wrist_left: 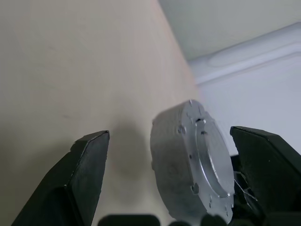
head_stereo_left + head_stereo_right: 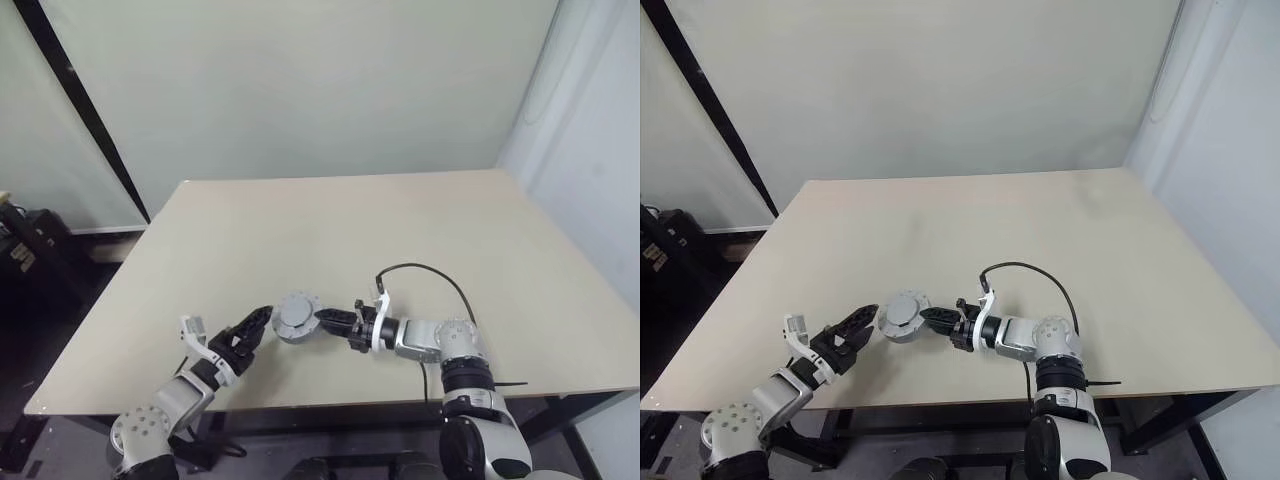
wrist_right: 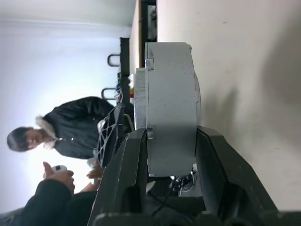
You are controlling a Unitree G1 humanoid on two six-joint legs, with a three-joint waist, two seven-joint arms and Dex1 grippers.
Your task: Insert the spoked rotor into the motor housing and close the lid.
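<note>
At the near left of the pale worktop, the left pincer points toward the middle with its two black fingers spread wide. Nothing is between them; in the left wrist view the round grey part sits in the gap ahead of the fingers, apart from both.

Just to the right of those fingertips is the closed motor housing, a squat grey drum held clear above the worktop near the front edge. Its lid is seated on it: a plain light grey face with a raised round middle and small screws around the rim. The drum's shadow lies on the worktop beneath it. The rotor cannot be seen with the casing shut.

To the right again, the right pincer comes in from the right side and points leftward. Its fingers are clamped on the housing's two flat faces, one finger on each side, so the drum lies level between them.

A black cable loops up from the right wrist. Beyond the worktop's left side, the right wrist view shows a person in a dark jacket.
</note>
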